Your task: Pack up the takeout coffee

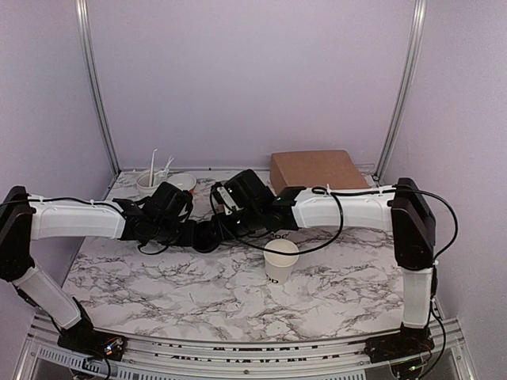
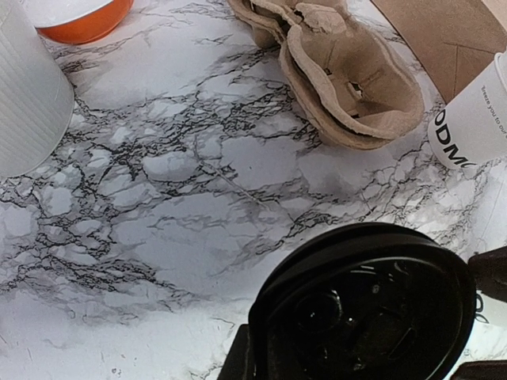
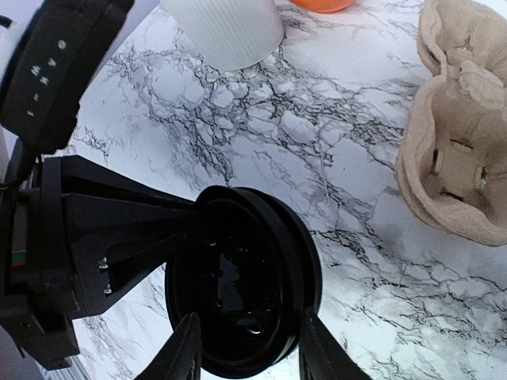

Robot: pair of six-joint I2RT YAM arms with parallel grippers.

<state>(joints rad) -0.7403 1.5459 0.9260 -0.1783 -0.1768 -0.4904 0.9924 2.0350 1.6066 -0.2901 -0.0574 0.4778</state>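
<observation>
- Coffee check: no lidded cup shows in any view, so I can't say where the finished coffee stands. By my reckoning I only have its parts.
- Lid, black and glossy, is between both hands over the middle of the tabletop. It's tilted and lifted off the table.
- Left hand is at the lid's side, fingers pinched onto its rim.
- Right hand has a finger either side of the lid's opposite edge. Pressing or only flanking, I can't tell.
- Cup, white, lettered and open-topped, stands upright just on the near side of my right forearm. It's likely the lid's partner.
- Handling, as I judge it: the lid is light, thin, slick plastic that bows if squeezed across, so a gentle rim grip suits it. The paper wall dents easily. Once capped, I'd take it round the wall below the lid, never by the lid, and keep it upright.
- Around: a pulp carrier lies beyond the lid, with a lettered cup just beside it, rim out of frame. Whether that's the same cup, I can't tell.
- Bag, brown, sits at the far edge. A ribbed cup and an orange bowl stand far left.
- In the way: two hands crowd one lid, and my right forearm hangs near the cup.
</observation>
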